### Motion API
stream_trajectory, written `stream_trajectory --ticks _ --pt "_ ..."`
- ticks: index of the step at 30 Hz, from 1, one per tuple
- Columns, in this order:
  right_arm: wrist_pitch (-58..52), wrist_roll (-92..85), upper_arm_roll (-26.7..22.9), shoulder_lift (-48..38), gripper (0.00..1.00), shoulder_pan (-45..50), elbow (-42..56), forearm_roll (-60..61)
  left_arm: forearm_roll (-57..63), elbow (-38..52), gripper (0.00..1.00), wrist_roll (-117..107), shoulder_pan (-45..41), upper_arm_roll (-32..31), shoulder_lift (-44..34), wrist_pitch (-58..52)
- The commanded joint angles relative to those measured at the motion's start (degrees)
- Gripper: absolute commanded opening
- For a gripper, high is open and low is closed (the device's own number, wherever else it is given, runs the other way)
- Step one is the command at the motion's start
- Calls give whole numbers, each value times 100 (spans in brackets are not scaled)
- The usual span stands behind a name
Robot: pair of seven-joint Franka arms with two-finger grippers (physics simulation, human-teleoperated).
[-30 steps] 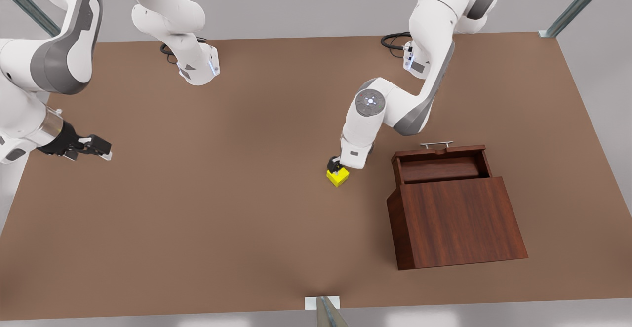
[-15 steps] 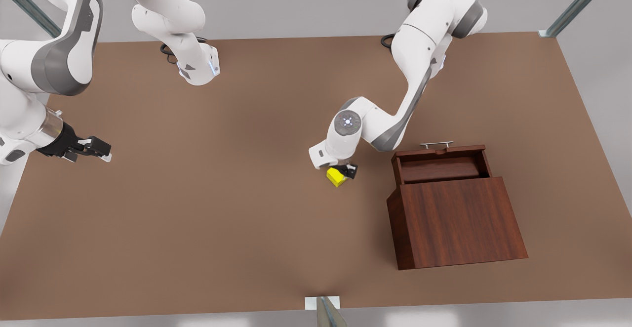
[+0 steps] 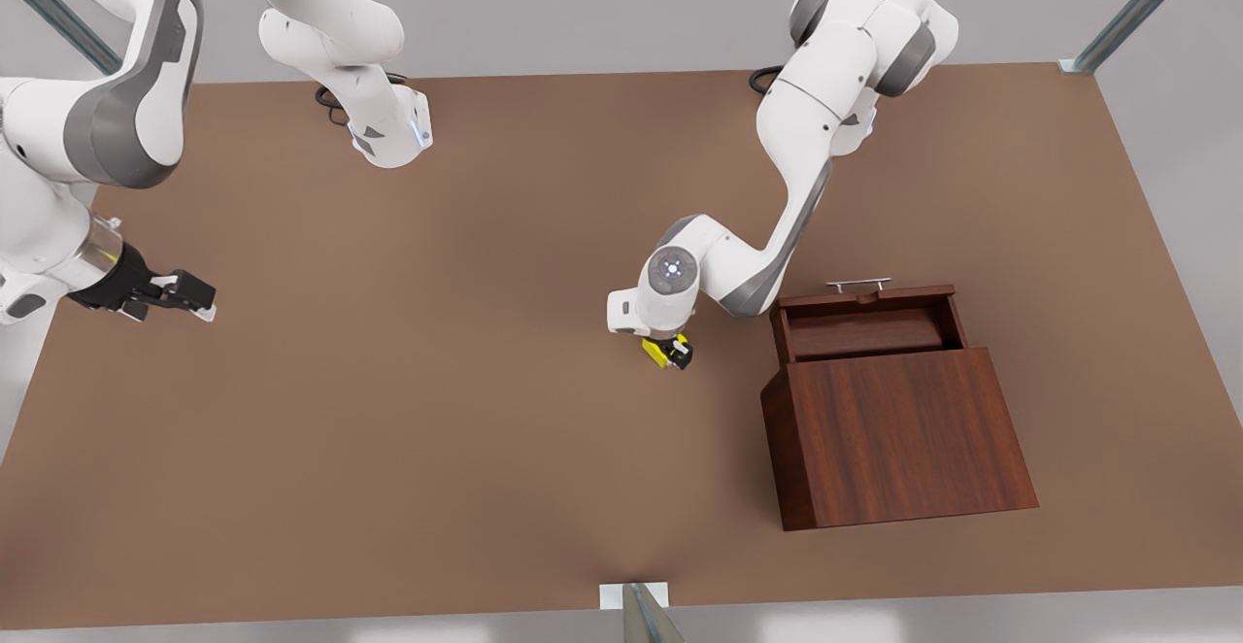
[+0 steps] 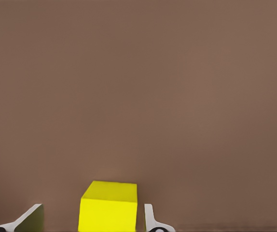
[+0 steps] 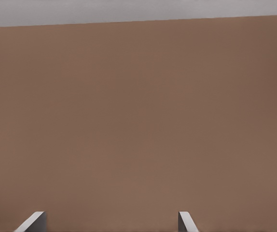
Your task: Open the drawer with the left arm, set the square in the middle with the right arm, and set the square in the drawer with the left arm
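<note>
The square [image 3: 662, 352] looks to me like a small rigid block, light, with flat smooth faces that could slip under a weak squeeze, so I judge two opposite side faces, taken low and square-on, the best hold. It sits on the desk [image 3: 486, 449] near the middle, well apart from the open drawer [image 3: 864, 327]. My left pincer [image 3: 670, 350] stands right over it, fingers [image 4: 149, 220] spread slightly wider than the block, one on each side and one with a visible gap. My right pincer [image 3: 180, 293] waits wide open at the front view's left.
</note>
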Motion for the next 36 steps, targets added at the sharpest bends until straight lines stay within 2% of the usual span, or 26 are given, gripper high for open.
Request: stream_trajectory --ticks 1,9,18,31,36 --pt "4 0 0 0 100 1 0 4 14 -7 100 4 0 0 0 1" --pt "21 9 0 8 100 1 0 39 23 2 100 918 0 18 228 10" --pt "30 9 0 8 100 1 0 48 6 46 100 927 0 26 667 273" --pt "30 9 0 8 100 1 0 48 14 -16 100 944 0 35 606 -122" --pt "65 9 0 8 100 1 0 39 14 -16 88 935 0 35 641 -61"
